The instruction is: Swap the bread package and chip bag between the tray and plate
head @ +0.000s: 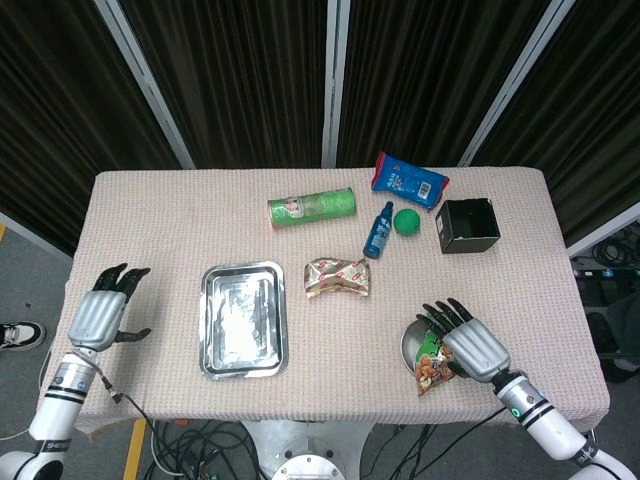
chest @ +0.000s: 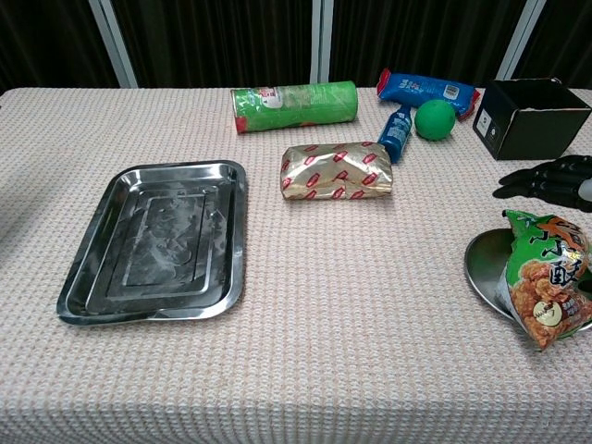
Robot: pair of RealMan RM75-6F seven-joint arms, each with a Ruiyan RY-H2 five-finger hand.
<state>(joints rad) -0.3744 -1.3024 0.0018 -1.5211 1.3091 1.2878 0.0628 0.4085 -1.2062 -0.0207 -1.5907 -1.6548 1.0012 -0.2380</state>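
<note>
Down at the near right corner: right hand [head: 470,343] above the chip bag [head: 437,358], fingers spread, nothing held. Seen from the chest camera, hanging just behind the bag's top edge, apparently apart from it, though hard to call for certain. Left hand [head: 100,315] just inside the table's left edge, fingers straight and empty, well apart from everything.

Chip bag lying in the plate [head: 409,343], spilling over the near rim. Looks light, puffy and crinkly, with slick film likely to slide under fingertips and contents likely to crush under a hard squeeze. Best taken gently, probably across the middle or by the crimped top seam, thumb on 1 side and fingers on the other.

Bread package [head: 338,277] flat on the cloth just right of the tray [head: 207,300], on neither container. Shiny foil wrap, soft and squashy by the look of it, light too. Calls for a broad, loose grip across the short width, not a pinch at a corner.

Tray holding nothing, only reflections on the metal. Plate holding just the 1 bag, so 1 container to clear and 2 to fill.

Along the back: green canister [head: 312,208] on its side, blue bottle [head: 379,230], green ball [head: 405,221], blue packet [head: 409,180], and black box [head: 467,226] open at the top, with nothing to be made out inside.
</note>
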